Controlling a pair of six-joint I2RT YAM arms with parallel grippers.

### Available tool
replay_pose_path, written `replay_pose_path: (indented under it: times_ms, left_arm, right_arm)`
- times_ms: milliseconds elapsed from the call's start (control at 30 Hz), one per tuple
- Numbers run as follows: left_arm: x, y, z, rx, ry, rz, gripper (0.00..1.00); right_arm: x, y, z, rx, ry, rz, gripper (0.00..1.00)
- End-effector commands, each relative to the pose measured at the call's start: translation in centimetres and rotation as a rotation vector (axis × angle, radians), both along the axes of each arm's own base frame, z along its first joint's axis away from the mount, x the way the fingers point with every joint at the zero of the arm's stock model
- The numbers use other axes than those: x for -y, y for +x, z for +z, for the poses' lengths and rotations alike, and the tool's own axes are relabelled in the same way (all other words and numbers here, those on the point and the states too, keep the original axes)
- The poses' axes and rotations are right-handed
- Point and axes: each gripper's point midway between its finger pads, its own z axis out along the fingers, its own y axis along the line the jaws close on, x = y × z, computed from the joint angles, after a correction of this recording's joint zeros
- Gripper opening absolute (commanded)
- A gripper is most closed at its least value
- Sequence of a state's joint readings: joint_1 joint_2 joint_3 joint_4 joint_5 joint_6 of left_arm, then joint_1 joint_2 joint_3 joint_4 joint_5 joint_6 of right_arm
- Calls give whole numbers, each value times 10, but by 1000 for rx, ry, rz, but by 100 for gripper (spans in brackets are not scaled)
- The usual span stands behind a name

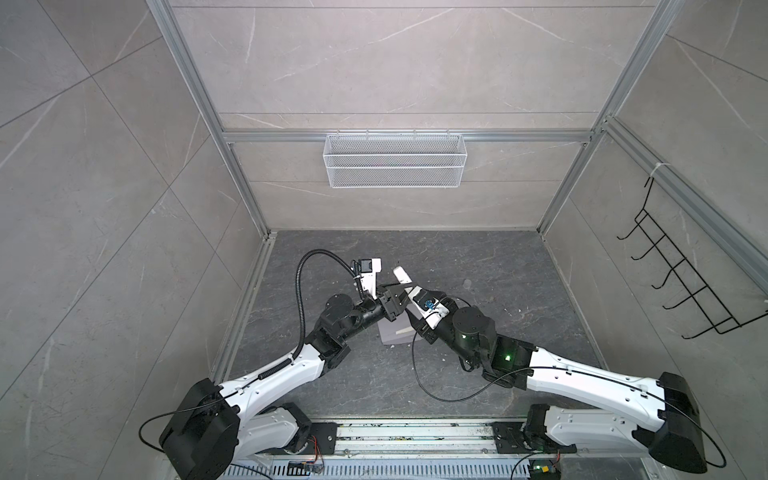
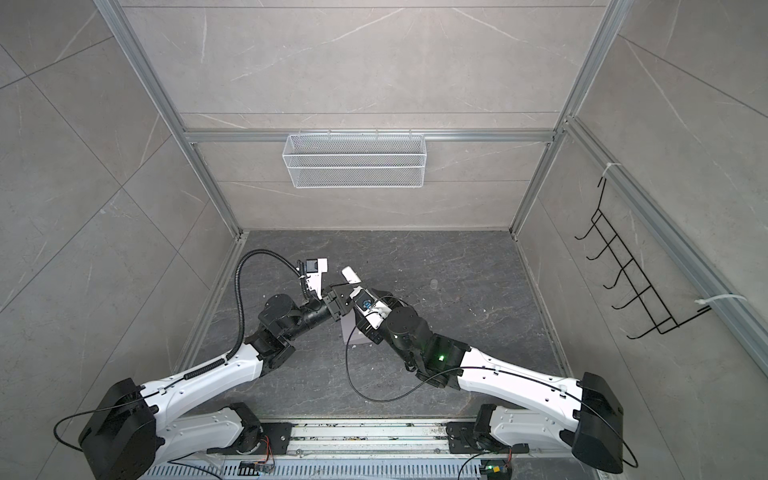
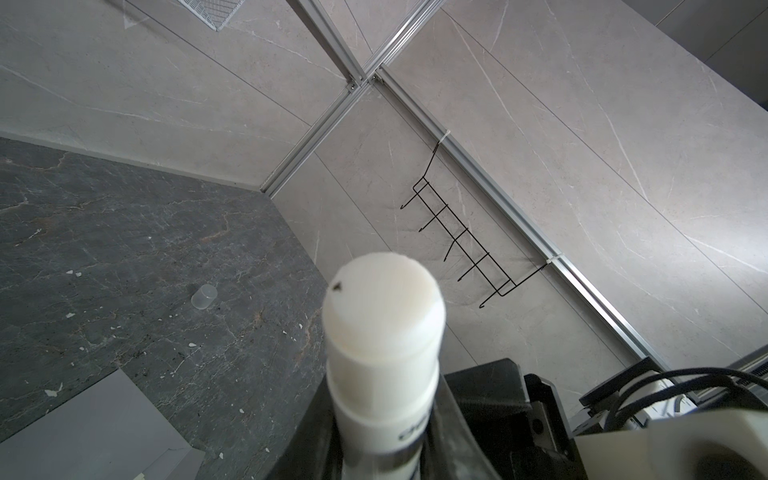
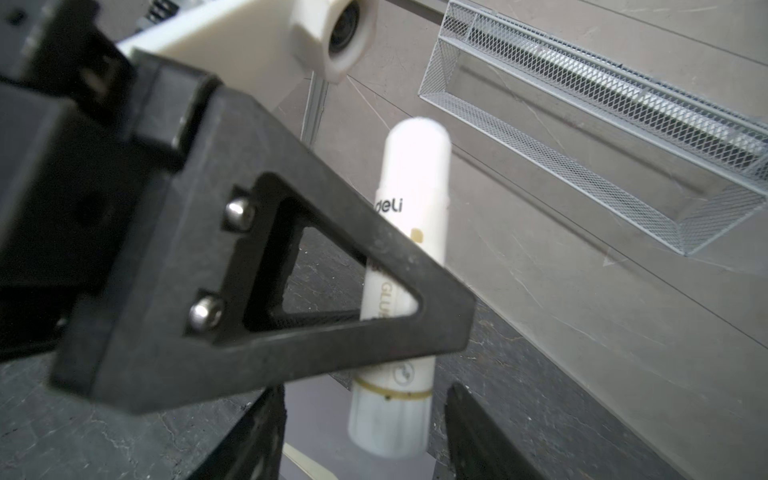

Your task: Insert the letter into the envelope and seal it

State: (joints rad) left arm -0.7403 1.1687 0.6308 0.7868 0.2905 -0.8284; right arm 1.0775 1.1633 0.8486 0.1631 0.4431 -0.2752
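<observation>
Gripping the glue stick (image 4: pixel 415 178) by its barrel, my left fingers (image 1: pixel 402 287) hold it tilted upward. My right fingers (image 4: pixel 374 444) stand apart either side of its base, not clamped. Beneath both, the envelope (image 1: pixel 392 334) lies flat on the dark marbled surface (image 1: pixel 498 257). Farther right sits a small clear cap (image 1: pixel 467 284). A white mesh basket (image 1: pixel 395 160) hangs on the back wall, and a black hook rack (image 1: pixel 681 270) on the right wall.

Pale lavender-grey envelope (image 1: pixel 388 336) flat on the dark tabletop (image 1: pixel 498 291), near its middle, partly hidden.
</observation>
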Motion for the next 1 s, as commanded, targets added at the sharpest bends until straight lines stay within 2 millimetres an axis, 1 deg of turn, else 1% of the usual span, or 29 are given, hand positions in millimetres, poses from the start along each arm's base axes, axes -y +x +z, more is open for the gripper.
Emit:
replay_pose_path:
  times_ms: [0, 67, 200, 333, 433, 533, 700, 967]
  left_arm:
    - [0, -4, 25, 69, -47, -10, 0]
    - [0, -4, 25, 70, -48, -11, 0]
    - [0, -4, 26, 72, -49, -10, 0]
    - [-1, -5, 25, 72, -45, -10, 0]
    - [-1, -5, 24, 71, -45, -10, 0]
    - [-1, -4, 23, 68, -42, -10, 0]
    - [-1, -5, 24, 70, -44, -11, 0]
    - [-1, -7, 25, 74, -44, -17, 0]
  right_arm:
    - [-1, 8, 23, 63, 29, -64, 57]
    - [-4, 9, 23, 68, 27, -70, 54]
    - [-6, 10, 24, 76, 37, -84, 36]
    - [-5, 9, 27, 76, 57, -83, 22]
    - [-5, 8, 28, 73, 66, -80, 14]
    - [-4, 8, 28, 72, 68, -81, 10]
    - [-5, 6, 29, 63, 80, -69, 5]
    - [-7, 1, 32, 18, 135, -3, 2]
